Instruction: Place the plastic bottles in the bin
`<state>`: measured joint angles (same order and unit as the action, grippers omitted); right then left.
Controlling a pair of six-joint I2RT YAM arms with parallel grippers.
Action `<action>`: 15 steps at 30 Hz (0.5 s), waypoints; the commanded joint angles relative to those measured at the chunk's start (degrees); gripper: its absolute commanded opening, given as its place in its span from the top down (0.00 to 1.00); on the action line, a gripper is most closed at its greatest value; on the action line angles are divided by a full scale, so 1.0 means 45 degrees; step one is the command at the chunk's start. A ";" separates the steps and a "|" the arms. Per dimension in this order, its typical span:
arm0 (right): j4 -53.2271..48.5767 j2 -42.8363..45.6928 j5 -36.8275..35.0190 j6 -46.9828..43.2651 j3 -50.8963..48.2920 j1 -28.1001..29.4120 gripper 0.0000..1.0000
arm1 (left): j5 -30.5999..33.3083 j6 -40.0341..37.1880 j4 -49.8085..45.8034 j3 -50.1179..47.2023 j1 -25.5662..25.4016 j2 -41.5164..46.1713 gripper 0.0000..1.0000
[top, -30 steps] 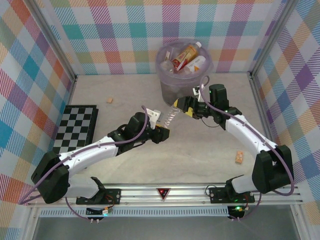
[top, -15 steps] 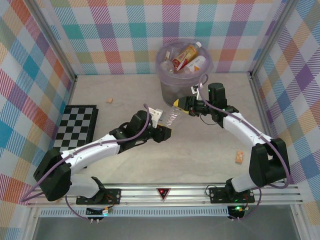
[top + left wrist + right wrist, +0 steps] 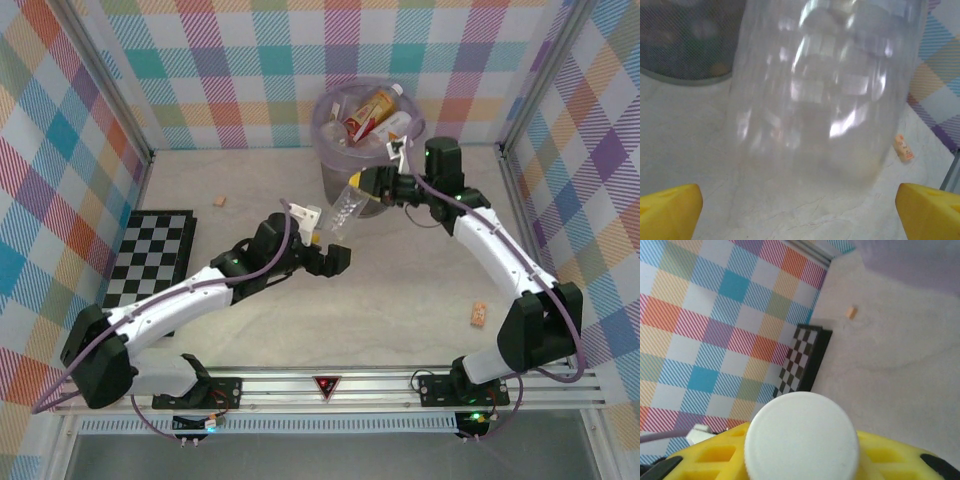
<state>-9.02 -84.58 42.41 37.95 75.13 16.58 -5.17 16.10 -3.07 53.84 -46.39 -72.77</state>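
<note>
Moved since earlier: clear plastic bottle (image 3: 345, 208) has passed from left gripper (image 3: 335, 258) to right gripper (image 3: 362, 184). Left jaws have sprung wide, and the right arm has swung toward the bin, taking the bottle with it.
Left gripper: released, holds nothing. In left wrist view its yellow fingertips (image 3: 670, 210) sit far apart at the lower corners, with the bottle body (image 3: 825, 100) close ahead and untouched.
Right gripper: clamped on the neck end of the bottle. Right wrist view has the round white cap (image 3: 802, 435) seated between the yellow fingers (image 3: 705, 460).
Bottle position: off the worktop and tilted, cap end at the right gripper, base pointing toward the left gripper. In top view it is just beside the bin's near wall, not yet over the opening.
Bin: round translucent grey-lilac plastic bin (image 3: 330, 165) stands at the far edge of the pale worktop (image 3: 400, 290), right of centre.
Done: several bottles with red, orange and white labels (image 3: 372, 108) already lie inside the bin, piled up to the rim.
Left to do: this one bottle — judging from top view, likely the last to go. It needs carrying over the rim and letting go.
Non-task items: black-and-white chessboard (image 3: 150, 255) at the left edge; small tan cork-like blocks, one toward the far left corner (image 3: 218, 200), one near the right edge (image 3: 478, 314) — not for the bin.
Risk: the pile is high, so the bottle could roll off the heap.
</note>
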 commanded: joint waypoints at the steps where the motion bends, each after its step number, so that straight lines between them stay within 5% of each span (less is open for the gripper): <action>1: -0.0591 -0.0406 -0.0263 -0.0847 0.2160 -0.0627 0.63 | 0.0573 0.0110 -0.0389 -0.0044 -0.0062 0.1102 0.01; 15: -0.0636 -0.4596 -0.4433 -0.2145 0.8873 -0.1336 0.63 | 0.2075 0.1168 -0.1572 -0.1536 -0.0059 0.2809 0.01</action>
<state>-9.43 -102.15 28.01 32.67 110.54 9.96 2.00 19.99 -9.08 47.46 -46.39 -62.35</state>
